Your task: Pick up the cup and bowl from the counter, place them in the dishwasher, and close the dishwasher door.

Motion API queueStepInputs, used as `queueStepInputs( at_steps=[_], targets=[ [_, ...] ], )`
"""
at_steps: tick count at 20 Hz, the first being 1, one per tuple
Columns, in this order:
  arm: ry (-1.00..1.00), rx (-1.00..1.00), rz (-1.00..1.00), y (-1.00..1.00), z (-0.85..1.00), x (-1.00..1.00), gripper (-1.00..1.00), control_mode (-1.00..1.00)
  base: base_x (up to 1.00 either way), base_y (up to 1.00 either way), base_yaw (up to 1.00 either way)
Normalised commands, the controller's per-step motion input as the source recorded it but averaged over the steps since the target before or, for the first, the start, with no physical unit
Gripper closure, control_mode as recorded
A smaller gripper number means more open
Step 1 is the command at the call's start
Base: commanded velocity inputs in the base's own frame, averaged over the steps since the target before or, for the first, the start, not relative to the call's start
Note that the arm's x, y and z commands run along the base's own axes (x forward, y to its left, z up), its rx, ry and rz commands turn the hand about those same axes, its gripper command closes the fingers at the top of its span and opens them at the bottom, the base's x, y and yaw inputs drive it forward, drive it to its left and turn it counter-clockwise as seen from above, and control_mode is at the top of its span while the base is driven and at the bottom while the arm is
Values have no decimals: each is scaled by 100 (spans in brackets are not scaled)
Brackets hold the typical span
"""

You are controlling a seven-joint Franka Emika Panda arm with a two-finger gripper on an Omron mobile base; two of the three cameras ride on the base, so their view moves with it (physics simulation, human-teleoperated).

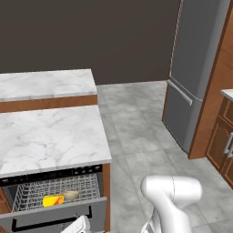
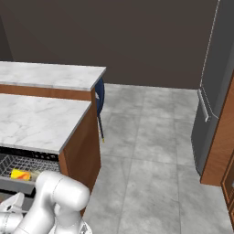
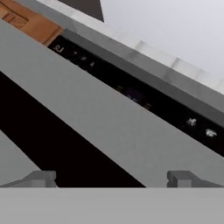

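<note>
The cup point(image 1: 53, 200) lies on its side in the grey wire rack point(image 1: 32, 193) of the dishwasher point(image 1: 54, 207), a yellow shape with a red-orange patch, and the olive-tan bowl point(image 1: 70, 195) sits just beside it, toward the right of the rack. From the right base view the cup point(image 2: 20, 175) shows again in the rack under the black control strip point(image 2: 27, 155). Both things look to be placed, so the step in hand is, by my judgement, the closing of the door.

The dishwasher door point(image 1: 54, 216) stands partly open, its top edge leaning out from the control strip so that the rack is still seen over it. Its black bar handle point(image 1: 50, 223) runs level across the panel, parallel to the front edge of the bench point(image 1: 50, 136) above.

The tool point(image 3: 112, 177) is close in front of that door, its fingers point(image 3: 41, 177) spread wide apart and clamped on nothing. In the hand view the grey panel point(image 3: 113, 127) and the handle point(image 3: 48, 140) cross the picture on a slant, with the control strip point(image 3: 131, 94) beyond them. The door thus lies straight ahead of the tool, its long axis crosswise to the reach, so a push forward against the panel should swing it shut.
</note>
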Motion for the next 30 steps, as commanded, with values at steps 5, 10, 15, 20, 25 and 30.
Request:
queueStepInputs(
  at_steps=[5,10,15,20,25,30],
  targets=[
    [0,30,0,-58,-24,100,-100,-100,0,0,0],
    [0,31,0,-57,-26,100,-100,-100,0,0,0],
    [0,30,0,-53,-32,100,-100,-100,0,0,0],
    [0,29,0,-48,-36,100,-100,-100,0,0,0],
    [0,29,0,-50,-35,100,-100,-100,0,0,0],
    [0,29,0,-48,-38,100,-100,-100,0,0,0]
  ],
)
